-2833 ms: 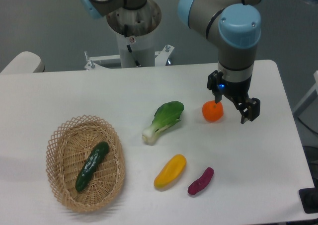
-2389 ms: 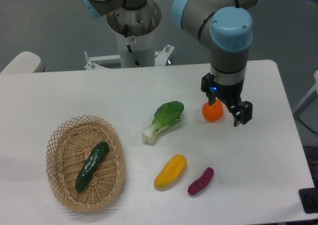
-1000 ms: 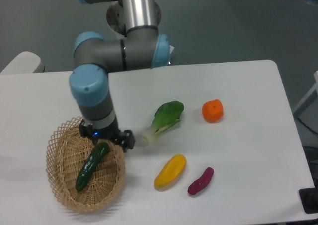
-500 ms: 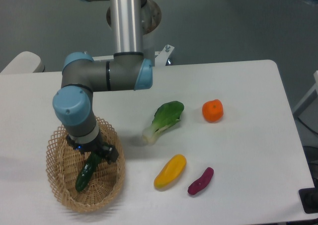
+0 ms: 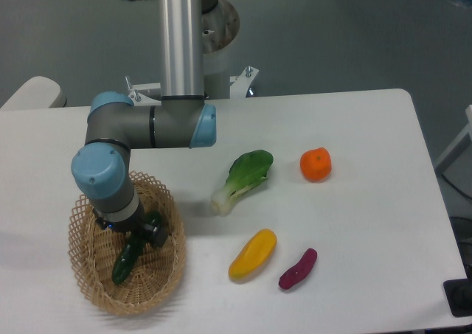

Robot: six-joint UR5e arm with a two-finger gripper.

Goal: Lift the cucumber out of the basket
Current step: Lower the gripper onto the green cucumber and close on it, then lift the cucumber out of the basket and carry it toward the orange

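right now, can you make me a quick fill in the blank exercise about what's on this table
1. The cucumber lies inside the ____.
2. The pincer hangs over the cucumber's ____ end.
3. The round fruit to the right of the bok choy is coloured ____.
4. Beside the yellow vegetable lies a smaller one coloured ____.

Missing words: basket; upper; orange; purple

even overhead light, soft shadows, slightly blurry.

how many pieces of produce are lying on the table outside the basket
4: the bok choy mid-table, the orange to its right, the yellow vegetable nearer the front, the purple one beside it.
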